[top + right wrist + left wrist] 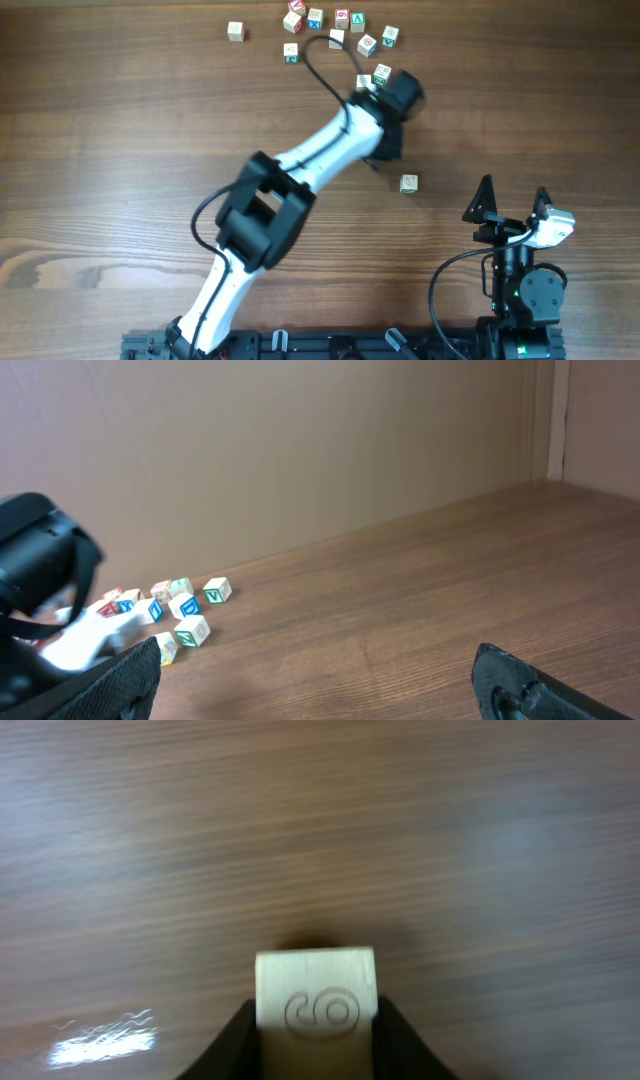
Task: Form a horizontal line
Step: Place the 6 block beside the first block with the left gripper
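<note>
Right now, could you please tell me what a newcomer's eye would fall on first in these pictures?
The white left arm stretches diagonally across the table to the far cluster of letter cubes. In its wrist view, its fingers clamp a pale cube bearing a swirl mark. A lone cube sits apart near the right gripper, which stands wide open.
</note>
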`<control>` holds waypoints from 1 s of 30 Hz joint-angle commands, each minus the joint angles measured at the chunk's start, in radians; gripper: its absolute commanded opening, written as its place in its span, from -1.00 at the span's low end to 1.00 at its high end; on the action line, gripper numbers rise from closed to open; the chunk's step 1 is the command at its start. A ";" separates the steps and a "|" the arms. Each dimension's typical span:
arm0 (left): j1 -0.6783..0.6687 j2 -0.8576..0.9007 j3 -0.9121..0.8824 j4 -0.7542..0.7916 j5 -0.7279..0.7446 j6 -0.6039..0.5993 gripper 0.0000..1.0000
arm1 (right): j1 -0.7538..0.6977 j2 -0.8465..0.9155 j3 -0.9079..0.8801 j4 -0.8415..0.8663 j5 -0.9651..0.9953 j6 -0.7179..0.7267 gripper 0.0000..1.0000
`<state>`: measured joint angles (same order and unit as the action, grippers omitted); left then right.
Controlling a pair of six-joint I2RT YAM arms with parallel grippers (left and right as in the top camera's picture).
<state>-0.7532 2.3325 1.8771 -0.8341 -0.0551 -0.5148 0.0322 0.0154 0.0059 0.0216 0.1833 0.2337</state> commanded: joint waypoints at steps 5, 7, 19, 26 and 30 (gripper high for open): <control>-0.067 0.010 -0.112 0.206 -0.070 -0.044 -0.52 | 0.005 -0.005 -0.001 0.001 -0.011 0.005 1.00; -0.066 0.010 -0.112 0.214 -0.070 -0.068 -0.51 | 0.005 -0.005 -0.001 0.002 -0.010 0.005 0.99; -0.076 0.009 -0.112 0.172 0.119 -0.074 -0.40 | 0.005 -0.003 -0.001 0.001 -0.010 0.005 0.99; -0.074 0.008 -0.112 0.281 0.182 -0.074 -0.29 | 0.005 -0.002 -0.001 0.001 -0.010 0.005 1.00; -0.074 0.009 -0.112 0.343 0.245 -0.074 -0.29 | 0.005 -0.002 -0.001 0.002 -0.010 0.005 1.00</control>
<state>-0.8230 2.3253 1.7744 -0.5205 0.0998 -0.5819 0.0322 0.0154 0.0059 0.0216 0.1837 0.2333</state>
